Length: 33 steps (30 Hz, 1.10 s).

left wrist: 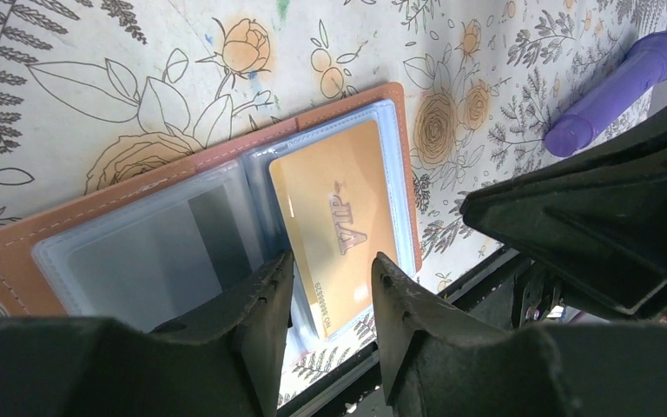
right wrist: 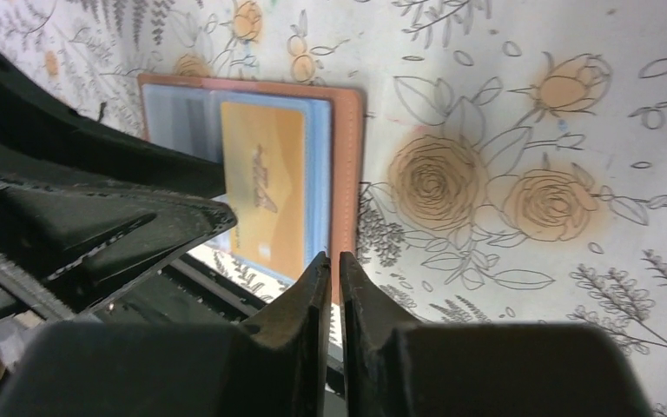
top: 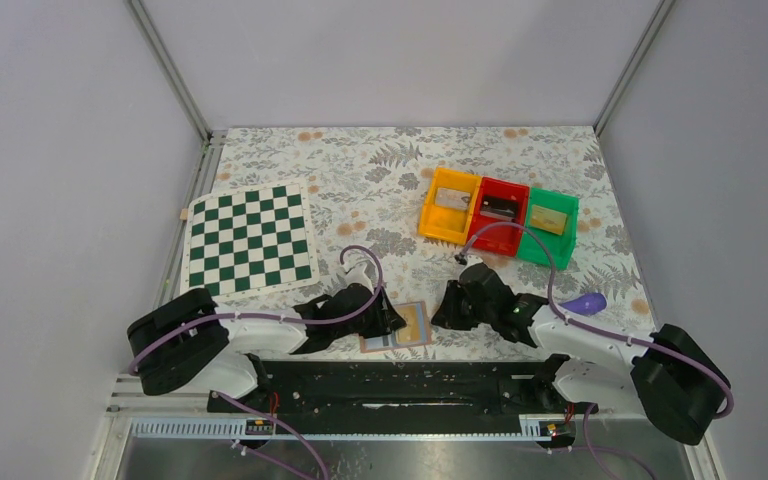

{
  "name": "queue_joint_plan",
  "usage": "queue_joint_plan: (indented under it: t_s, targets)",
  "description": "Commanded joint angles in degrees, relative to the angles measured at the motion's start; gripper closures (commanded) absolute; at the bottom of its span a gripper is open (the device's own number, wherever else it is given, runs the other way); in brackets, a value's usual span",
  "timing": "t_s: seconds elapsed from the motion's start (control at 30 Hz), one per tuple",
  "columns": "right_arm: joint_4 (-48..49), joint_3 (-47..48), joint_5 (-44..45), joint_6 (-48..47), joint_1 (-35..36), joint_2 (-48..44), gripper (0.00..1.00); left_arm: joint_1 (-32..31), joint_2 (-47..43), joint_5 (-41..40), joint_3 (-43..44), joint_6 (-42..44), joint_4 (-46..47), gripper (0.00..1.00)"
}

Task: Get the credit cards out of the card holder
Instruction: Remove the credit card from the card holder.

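The tan card holder [top: 378, 343] [left wrist: 17, 252] [right wrist: 347, 156] lies open and flat near the table's front edge, clear sleeves up. A gold credit card [top: 416, 322] [left wrist: 339, 217] [right wrist: 265, 174] marked VIP sits in its right-hand sleeve, and its near end seems to stick out a little. The left sleeve holds a grey card with a dark stripe. My left gripper [top: 392, 322] [left wrist: 330, 269] stands open low over the holder, with the card's near corner between its fingers. My right gripper [top: 442, 314] [right wrist: 334, 261] hovers at the holder's right edge, shut to a thin slit with nothing in it.
An orange bin [top: 428, 215], a red bin [top: 480, 228] and a green bin [top: 570, 235] stand in a row at the back right, each with a card-like thing inside. A purple cylinder [top: 586, 303] [left wrist: 612, 91] lies just behind my right arm. A green-and-white chessboard [top: 250, 240] lies at the left.
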Motion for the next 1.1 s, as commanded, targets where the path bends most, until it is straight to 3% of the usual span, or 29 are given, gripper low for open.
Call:
queue_joint_plan:
  t_s: [0.0, 0.27, 0.7, 1.07]
  targets:
    - [4.60, 1.37, -6.17, -1.18, 0.15, -0.81, 0.88, -0.24, -1.63, -1.23, -0.28, 0.76, -0.11, 0.61]
    - [13.16, 2.12, -11.09, -0.18, 0.23, 5.67, 0.91, -0.22, -2.66, -0.89, -1.25, 0.44, 1.26, 0.60]
    - [15.71, -2.48, -4.90, 4.87, 0.18, 14.36, 0.94, -0.24, -0.72, 0.00, -1.35, -0.45, 2.29, 0.60]
    - [18.69, -4.70, -5.39, 5.98, 0.17, 16.05, 0.94, -0.17, -0.64, 3.29, -5.38, -1.30, 15.61, 0.66]
